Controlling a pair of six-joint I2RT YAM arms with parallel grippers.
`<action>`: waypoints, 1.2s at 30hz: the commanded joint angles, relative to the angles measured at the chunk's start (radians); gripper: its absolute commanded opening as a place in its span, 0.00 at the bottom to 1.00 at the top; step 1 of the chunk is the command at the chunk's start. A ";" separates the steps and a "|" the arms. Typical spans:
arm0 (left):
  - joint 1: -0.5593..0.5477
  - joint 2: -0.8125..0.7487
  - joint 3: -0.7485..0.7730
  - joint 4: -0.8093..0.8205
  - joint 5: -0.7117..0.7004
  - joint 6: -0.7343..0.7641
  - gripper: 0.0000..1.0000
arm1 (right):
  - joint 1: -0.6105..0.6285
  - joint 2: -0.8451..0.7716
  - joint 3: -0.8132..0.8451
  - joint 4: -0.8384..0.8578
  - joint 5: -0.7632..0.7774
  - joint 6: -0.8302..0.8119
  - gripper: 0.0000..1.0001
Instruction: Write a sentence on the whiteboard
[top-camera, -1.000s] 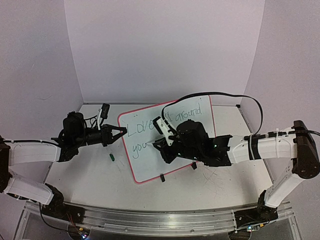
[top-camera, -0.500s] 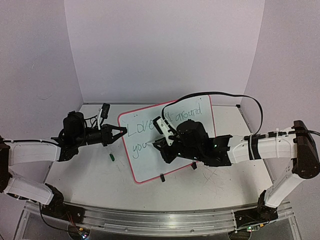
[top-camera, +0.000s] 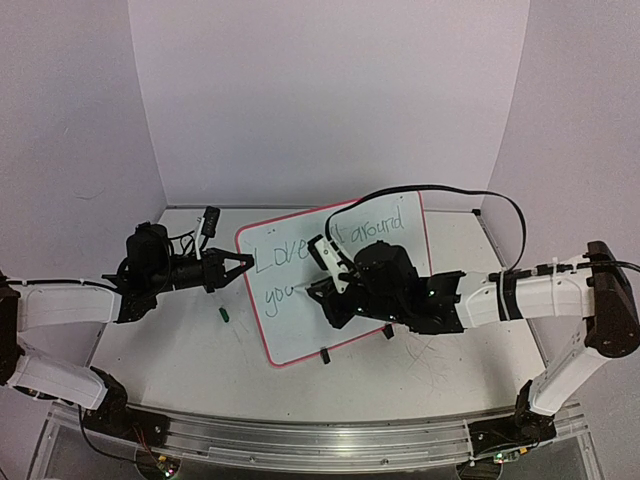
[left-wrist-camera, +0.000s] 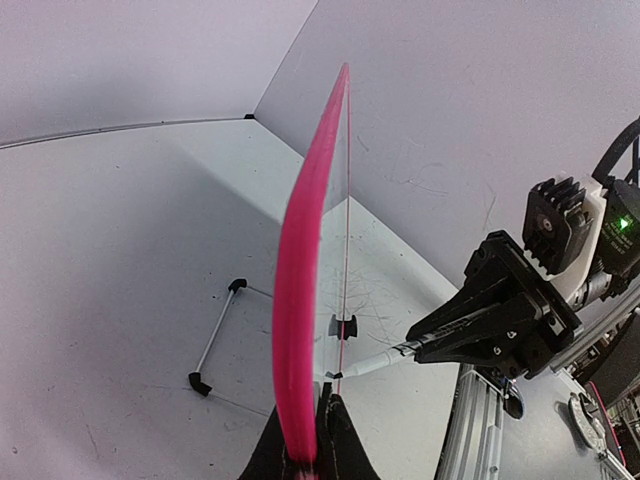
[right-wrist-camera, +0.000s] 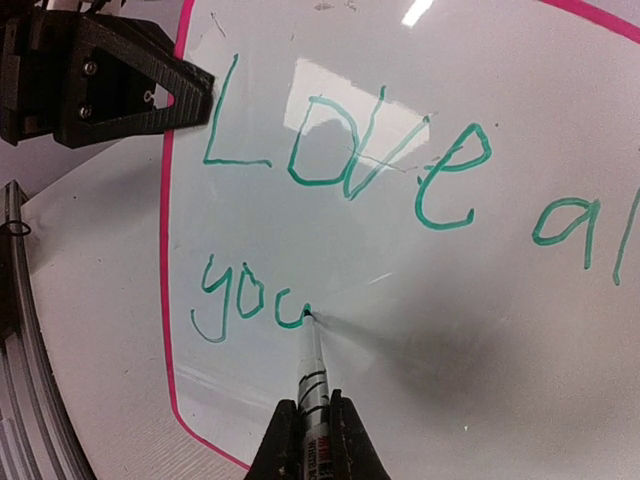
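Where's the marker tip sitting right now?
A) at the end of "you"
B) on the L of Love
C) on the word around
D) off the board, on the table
A: in the right wrist view the marker has its tip touching the whiteboard at the last stroke of the green you.

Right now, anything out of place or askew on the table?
The whiteboard lies skewed on the tabletop, its left rim pinched by the left hand. A small green object, perhaps a marker cap, lies loose left of it.
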 joint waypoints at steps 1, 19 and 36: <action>0.004 0.016 0.008 -0.098 -0.047 0.101 0.00 | -0.012 -0.017 -0.020 -0.009 0.011 0.015 0.00; 0.004 0.008 0.001 -0.098 -0.049 0.099 0.00 | -0.012 -0.061 -0.033 -0.020 0.059 0.011 0.00; 0.004 0.005 0.001 -0.100 -0.051 0.097 0.00 | -0.013 -0.072 -0.055 0.030 -0.031 0.013 0.00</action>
